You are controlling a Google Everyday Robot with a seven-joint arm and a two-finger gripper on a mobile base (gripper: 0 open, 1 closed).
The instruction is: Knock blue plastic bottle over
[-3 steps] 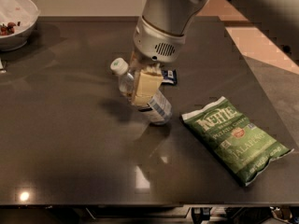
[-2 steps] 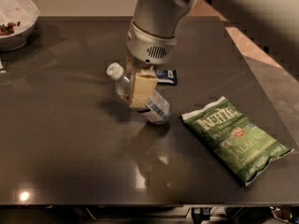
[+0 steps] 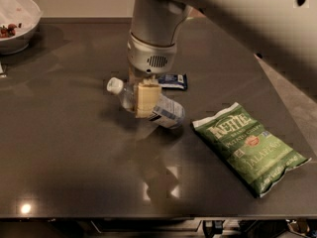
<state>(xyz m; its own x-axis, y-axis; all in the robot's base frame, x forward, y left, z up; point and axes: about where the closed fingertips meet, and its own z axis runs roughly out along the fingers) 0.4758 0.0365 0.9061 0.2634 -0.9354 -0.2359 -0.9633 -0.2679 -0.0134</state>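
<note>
The gripper (image 3: 147, 102) has its fingers opening around the middle of the blue plastic bottle (image 3: 168, 113), cap left of them, base right. The bottle leans lower than a second ago, cap sunk toward the table (image 3: 74, 172), so the knock-over looks nearly complete

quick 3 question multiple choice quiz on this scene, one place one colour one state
1. In the camera view, the green chip bag lies: A) right of the blue plastic bottle B) left of it C) on top of it
2. The bottle's cap is: A) red B) white C) black
3. The bottle is: A) upright B) tipped far over C) capless

1 A, the bag is on the bottle's right; 2 B, the cap shows white; 3 B, it slants cap-left, with the gripper at its middle.
</note>
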